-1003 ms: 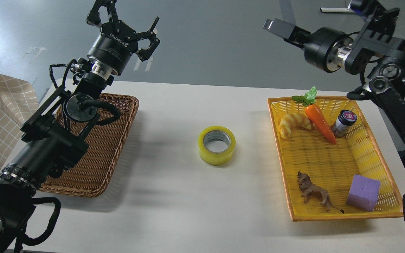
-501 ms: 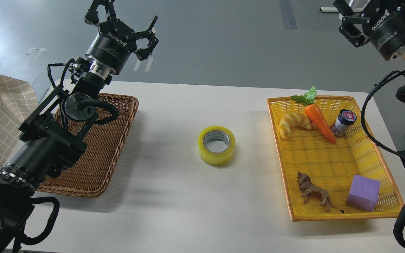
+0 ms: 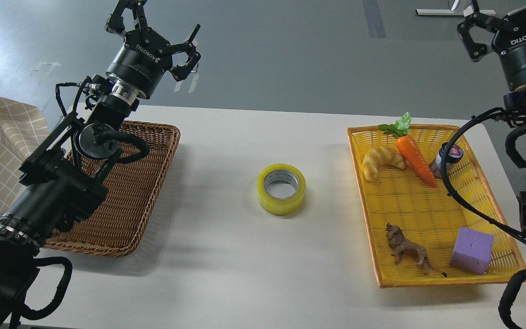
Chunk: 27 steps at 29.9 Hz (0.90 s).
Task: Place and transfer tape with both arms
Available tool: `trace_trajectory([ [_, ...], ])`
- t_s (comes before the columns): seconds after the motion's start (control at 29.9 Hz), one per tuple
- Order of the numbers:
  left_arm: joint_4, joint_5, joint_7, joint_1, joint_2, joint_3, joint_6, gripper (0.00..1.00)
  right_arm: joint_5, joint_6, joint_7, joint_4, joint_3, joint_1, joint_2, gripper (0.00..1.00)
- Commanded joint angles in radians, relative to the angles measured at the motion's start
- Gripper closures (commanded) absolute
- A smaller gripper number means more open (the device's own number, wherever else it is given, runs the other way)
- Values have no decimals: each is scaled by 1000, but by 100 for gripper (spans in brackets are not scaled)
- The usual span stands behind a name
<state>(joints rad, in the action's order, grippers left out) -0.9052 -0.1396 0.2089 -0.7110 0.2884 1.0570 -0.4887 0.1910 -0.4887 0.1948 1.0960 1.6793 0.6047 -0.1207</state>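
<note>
Setting: a robotics lab or test room is indicated.
Floor: a smooth grey floor [image 3: 290, 50] is seen at 12 o'clock, marked with white tape marks [image 3: 46, 67] at 10 o'clock.
Work surface: a plain white table [image 3: 226, 256] is laid out like a test bench.
Props: a brown wicker basket [image 3: 130, 192] is placed at 9 o'clock, and a yellow basket [image 3: 427, 201] of toy items at 3 o'clock.
Equipment: a metal stand base [image 3: 436, 12] is visible at 1 o'clock.
</note>
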Motion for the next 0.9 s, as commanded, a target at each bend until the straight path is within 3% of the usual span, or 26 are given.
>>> trace_trajectory([
  [0.0, 0, -1, 0, -1, 0, 1, 0, 2, -7, 0, 15, -2, -59, -2, 64, 0],
  [0.4, -18, -149, 0, 1, 21, 15, 0, 2, -8, 41, 54, -19, -93, 9, 102, 0],
  [0.7, -221, -483, 0, 1, 69, 8, 0, 2, -7, 0, 48, -18, -96, -11, 104, 0],
  [0.87, -369, -749, -11, 5, 113, -58, 142, 2, -7, 0, 46, -18, -95, -10, 105, 0],
])
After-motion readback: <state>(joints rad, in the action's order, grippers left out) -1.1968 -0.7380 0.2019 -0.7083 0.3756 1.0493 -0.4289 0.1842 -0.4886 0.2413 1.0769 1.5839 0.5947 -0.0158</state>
